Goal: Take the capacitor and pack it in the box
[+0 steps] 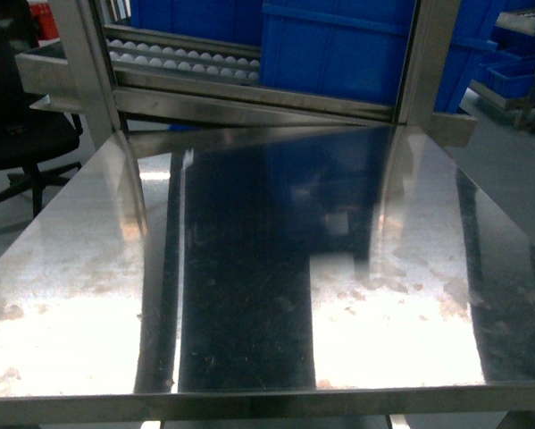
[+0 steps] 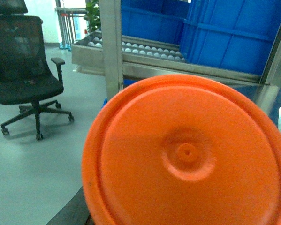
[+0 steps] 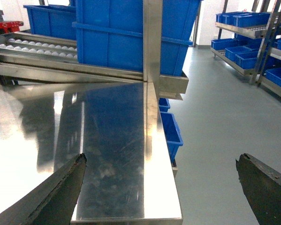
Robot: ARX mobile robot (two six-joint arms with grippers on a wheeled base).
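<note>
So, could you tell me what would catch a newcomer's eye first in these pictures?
Probably the big orange round lid-like disc that fills most of the left wrist view, close to the camera. Next comes the shiny steel table, glaring with reflections in the head view, and the large blue bins on the roller rack behind it. A black office chair stands on the grey floor to the left.

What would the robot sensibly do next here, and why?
Probably lower the orange round thing, which fills the left wrist view, onto the bare steel table, since no box for this capacitor stands there. The right gripper hangs open in front of the table, holding nothing. The left gripper grips the orange thing.
</note>
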